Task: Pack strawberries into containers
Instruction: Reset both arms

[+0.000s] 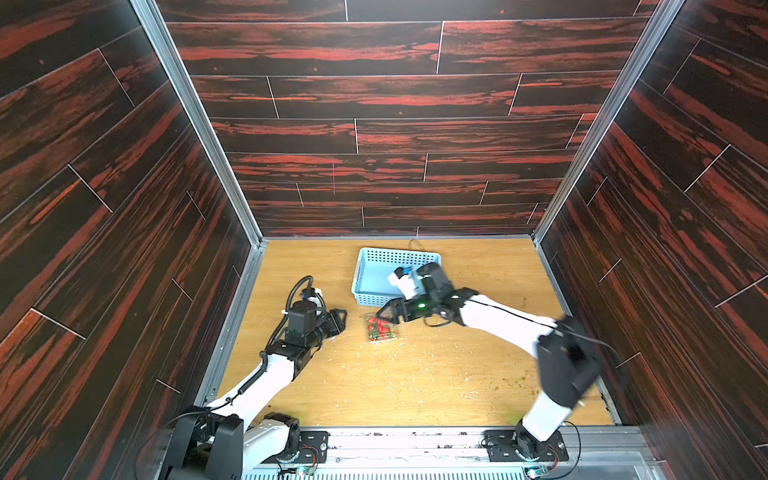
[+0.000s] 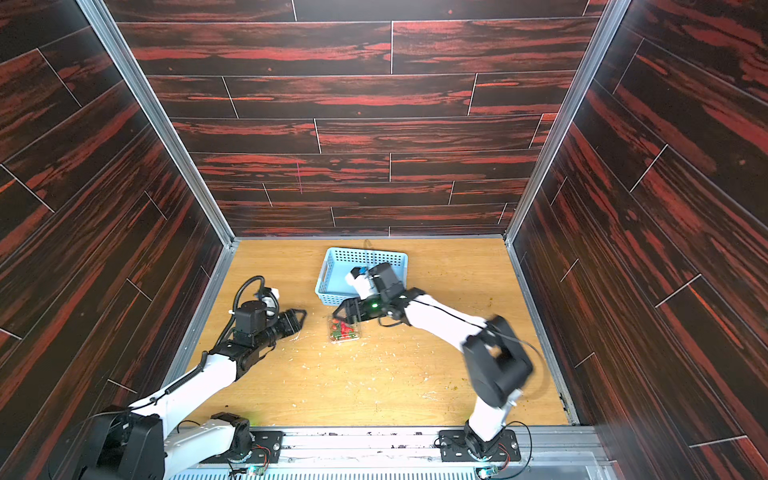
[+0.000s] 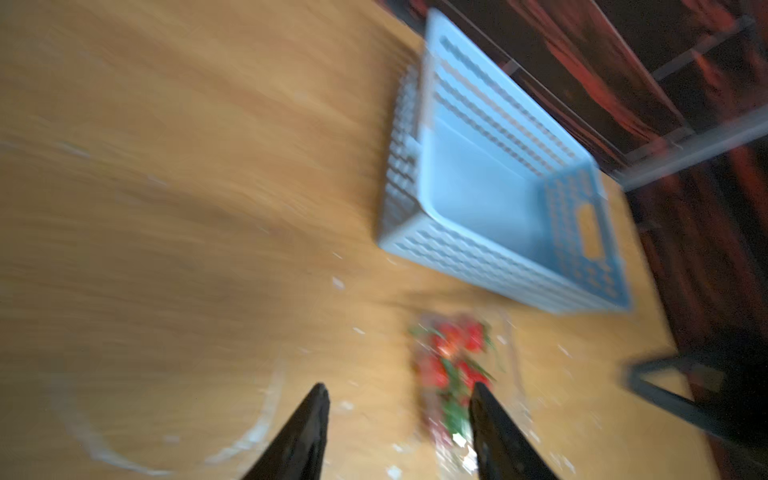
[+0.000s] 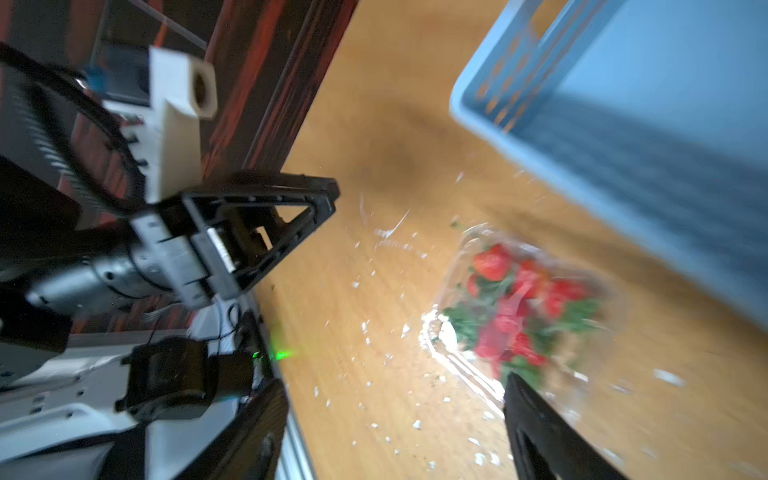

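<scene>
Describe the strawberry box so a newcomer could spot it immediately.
On the wooden tabletop, find the light blue perforated basket near the back wall. In front of it, toward the robot, sits a small clear plastic clamshell. It alone is transparent, with red strawberries showing inside; the basket is bigger and opaque.

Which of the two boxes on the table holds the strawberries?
The small clear plastic box, nearer the robot: red strawberries show through it. The larger light blue basket behind it looks empty.
</scene>
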Available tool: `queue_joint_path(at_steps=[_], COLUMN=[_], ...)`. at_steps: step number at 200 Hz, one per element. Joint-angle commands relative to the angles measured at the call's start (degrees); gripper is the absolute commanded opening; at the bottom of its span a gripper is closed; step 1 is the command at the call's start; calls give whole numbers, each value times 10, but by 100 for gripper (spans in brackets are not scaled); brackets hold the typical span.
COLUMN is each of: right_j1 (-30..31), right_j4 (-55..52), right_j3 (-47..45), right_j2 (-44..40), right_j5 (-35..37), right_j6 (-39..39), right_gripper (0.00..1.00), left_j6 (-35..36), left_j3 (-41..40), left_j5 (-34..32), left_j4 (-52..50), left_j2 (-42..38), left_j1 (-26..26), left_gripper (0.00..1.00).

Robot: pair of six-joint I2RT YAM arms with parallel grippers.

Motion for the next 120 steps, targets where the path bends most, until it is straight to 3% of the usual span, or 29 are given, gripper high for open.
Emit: queue_joint_path(at_steps=[1, 8, 21, 28, 44, 67, 84, 120], right_j1=[-37, -52, -71, -84, -122, -161, -212, -336], right_j4=[1, 11, 30, 42, 50, 78, 108, 167], right_j3=[-59, -87, -140, -172, -219, -281, -326, -404], right_j2=[-72, -98, -152, -182, -225, -269, -300, -332], right_j5=[115, 146, 236, 300, 393, 546, 596, 593], right_j6=[-25, -27, -41, -45, -43, -50, -43, -22], right_gripper=[84, 84, 85, 94, 96, 97, 97, 97], left_j6=[11, 9, 18, 30, 42, 69, 103, 142], left_j3=[14, 16, 18, 17, 10, -8, -15, -26], left_j5=[-163, -189, -235, -259, -338, -395, -445, -417], left_j4=[3, 10, 24, 29, 28, 75, 100, 134], left_j2=[-11, -10, -10, -11, -16, -14, 1, 57], left_j1=[20, 28, 41, 45, 59, 81, 88, 114], left_gripper=[65, 73, 76, 84, 87, 90, 90, 93])
